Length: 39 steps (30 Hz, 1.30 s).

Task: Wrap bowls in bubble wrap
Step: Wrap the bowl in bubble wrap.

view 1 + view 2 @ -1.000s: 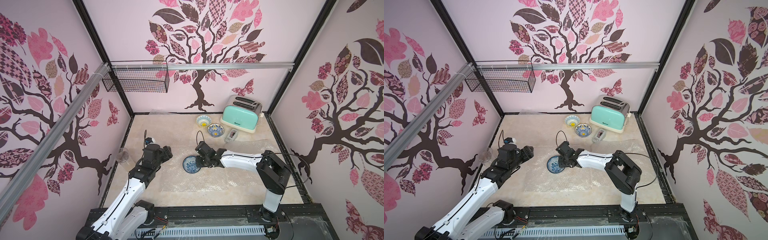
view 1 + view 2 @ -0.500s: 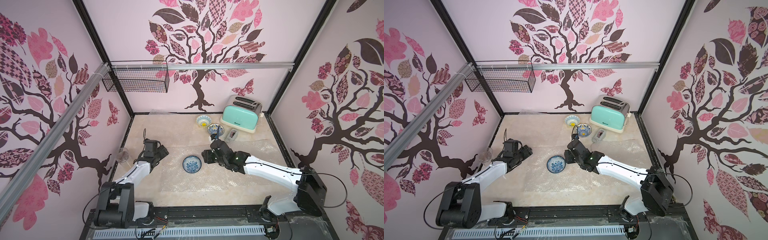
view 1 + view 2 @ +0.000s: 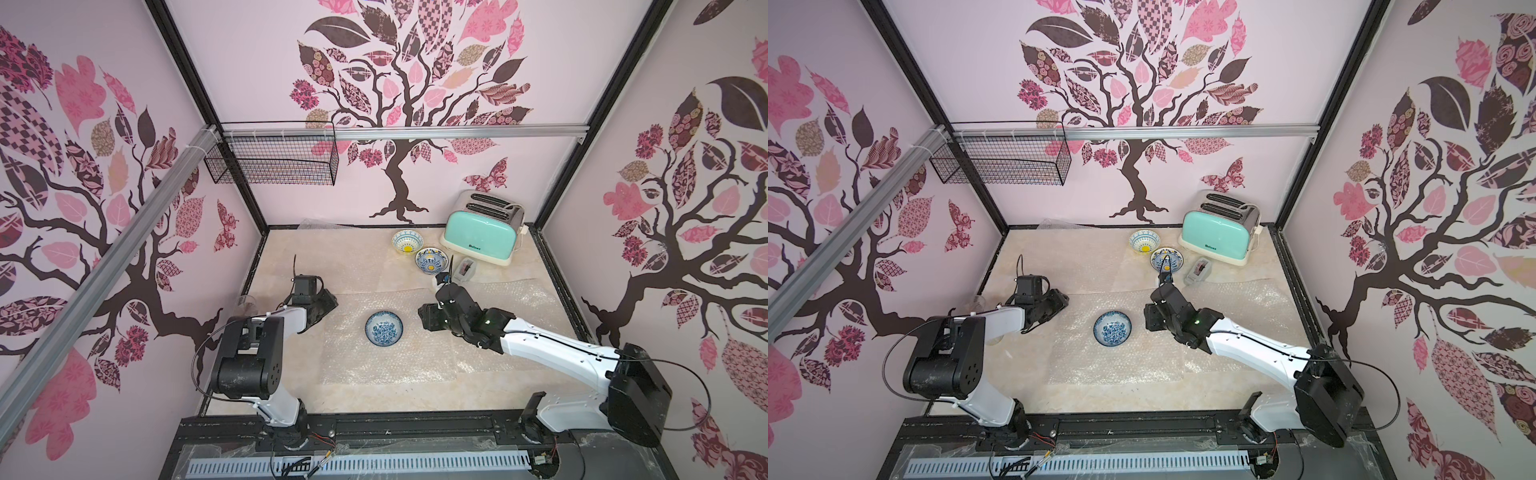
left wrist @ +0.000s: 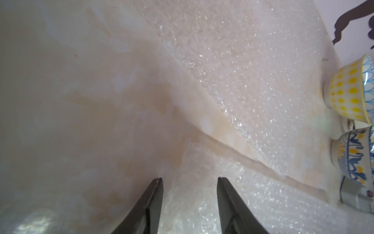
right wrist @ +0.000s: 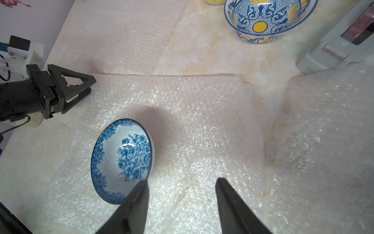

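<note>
Left gripper (image 4: 189,178) spread, wrap (image 4: 202,206) edge between its tips; right gripper (image 5: 182,180) spread and empty, bowl (image 5: 123,160) just beside one finger (image 5: 133,206). Pinch could miss the thin wrap, or drag the bowl off-centre.

middle: blue floral bowl (image 3: 384,328) alone on the bubble wrap (image 3: 386,370), open room all round it
left flank: left gripper (image 3: 329,301) at the sheet's far corner, well apart from the bowl; glass (image 3: 245,306) by the wall
right flank: right gripper (image 3: 427,322) near the bowl, bare wrap between
back right: tight, yellow-centre bowls (image 3: 407,242), tape dispenser (image 3: 464,270), toaster (image 3: 478,239) bunched together
front: just flat sheet, easy pass
</note>
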Each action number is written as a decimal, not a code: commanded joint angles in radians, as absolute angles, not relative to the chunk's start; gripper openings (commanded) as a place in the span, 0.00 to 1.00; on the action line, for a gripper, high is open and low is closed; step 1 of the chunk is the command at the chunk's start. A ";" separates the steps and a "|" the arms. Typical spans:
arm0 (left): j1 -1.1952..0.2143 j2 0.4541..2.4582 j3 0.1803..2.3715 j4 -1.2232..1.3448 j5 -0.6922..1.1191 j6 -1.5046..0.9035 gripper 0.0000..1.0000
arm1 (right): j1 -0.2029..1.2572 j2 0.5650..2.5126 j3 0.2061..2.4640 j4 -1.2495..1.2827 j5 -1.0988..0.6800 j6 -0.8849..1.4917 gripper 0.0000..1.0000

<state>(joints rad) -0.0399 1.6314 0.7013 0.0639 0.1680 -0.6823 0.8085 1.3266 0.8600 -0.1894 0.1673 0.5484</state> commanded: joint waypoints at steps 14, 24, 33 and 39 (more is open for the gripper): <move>-0.063 1.424 0.601 0.255 0.287 -0.661 0.00 | 0.757 1.289 0.807 -0.160 0.152 0.532 0.57; -0.264 1.175 0.498 0.231 0.326 -0.694 0.00 | 0.726 1.281 0.768 -0.130 0.158 0.526 0.57; -0.434 1.079 0.451 0.192 0.373 -0.703 0.00 | 0.717 1.309 0.776 -0.095 0.128 0.514 0.57; -0.501 1.052 0.430 0.130 0.400 -0.690 0.00 | 0.712 1.351 0.824 -0.076 0.070 0.505 0.60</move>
